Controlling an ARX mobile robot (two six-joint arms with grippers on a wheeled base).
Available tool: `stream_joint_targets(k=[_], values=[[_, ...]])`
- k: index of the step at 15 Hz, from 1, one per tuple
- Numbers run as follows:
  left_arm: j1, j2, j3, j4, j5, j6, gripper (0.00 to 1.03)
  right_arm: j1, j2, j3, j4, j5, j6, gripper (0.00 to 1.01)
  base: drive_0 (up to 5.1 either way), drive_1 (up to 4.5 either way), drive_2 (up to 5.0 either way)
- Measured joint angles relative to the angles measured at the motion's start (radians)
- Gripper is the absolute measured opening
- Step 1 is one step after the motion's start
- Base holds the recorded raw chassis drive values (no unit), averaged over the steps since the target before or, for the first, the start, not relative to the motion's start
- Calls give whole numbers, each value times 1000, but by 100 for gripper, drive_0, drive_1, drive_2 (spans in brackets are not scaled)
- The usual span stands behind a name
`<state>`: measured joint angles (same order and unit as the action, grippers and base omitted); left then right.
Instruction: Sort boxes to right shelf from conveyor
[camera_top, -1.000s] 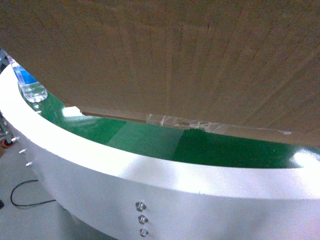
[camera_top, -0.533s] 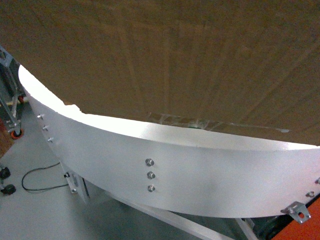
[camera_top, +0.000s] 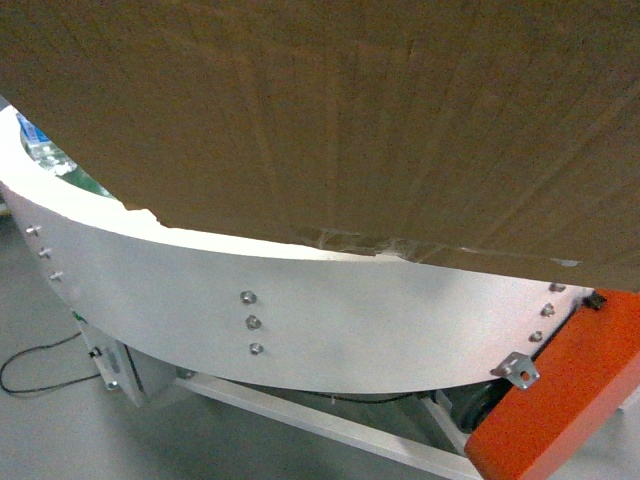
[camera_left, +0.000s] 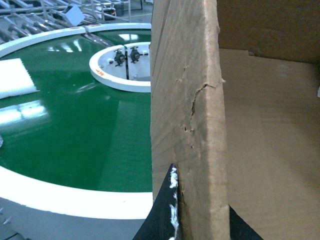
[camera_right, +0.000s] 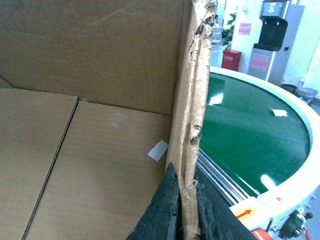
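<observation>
A large brown cardboard box (camera_top: 330, 110) fills the top of the head view, held above the conveyor's white bolted rim (camera_top: 300, 300). In the left wrist view my left gripper (camera_left: 200, 220) is shut on the box's left wall (camera_left: 185, 100), one black finger on each face. In the right wrist view my right gripper (camera_right: 189, 215) is shut on the ragged right wall (camera_right: 196, 100) in the same way. The glossy green belt (camera_left: 75, 125) lies beside and below the box. The box's inside (camera_right: 90, 160) holds only a small white label (camera_right: 158, 150). The right shelf is out of view.
A water bottle (camera_top: 32, 145) lies on the belt at the far left. An orange cover (camera_top: 560, 400) sits at the conveyor's lower right. A white pad (camera_left: 15, 82) rests on the belt, and a white hub ring (camera_left: 120, 70) sits at its middle. A red bin (camera_right: 231, 59) stands beyond the conveyor.
The green belt strip under the box has dropped behind the rim. The rim slid left and up in the head view, and the orange cover came into sight. Both grips on the box hold.
</observation>
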<state>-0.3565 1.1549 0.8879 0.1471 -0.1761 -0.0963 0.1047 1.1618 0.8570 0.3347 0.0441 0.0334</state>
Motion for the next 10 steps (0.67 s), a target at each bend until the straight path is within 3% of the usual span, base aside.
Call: stream_joint_targets(k=[10], values=[[0, 1, 0, 0, 0, 0, 4, 0, 0, 0, 0, 0, 0, 3, -160, -160, -160]])
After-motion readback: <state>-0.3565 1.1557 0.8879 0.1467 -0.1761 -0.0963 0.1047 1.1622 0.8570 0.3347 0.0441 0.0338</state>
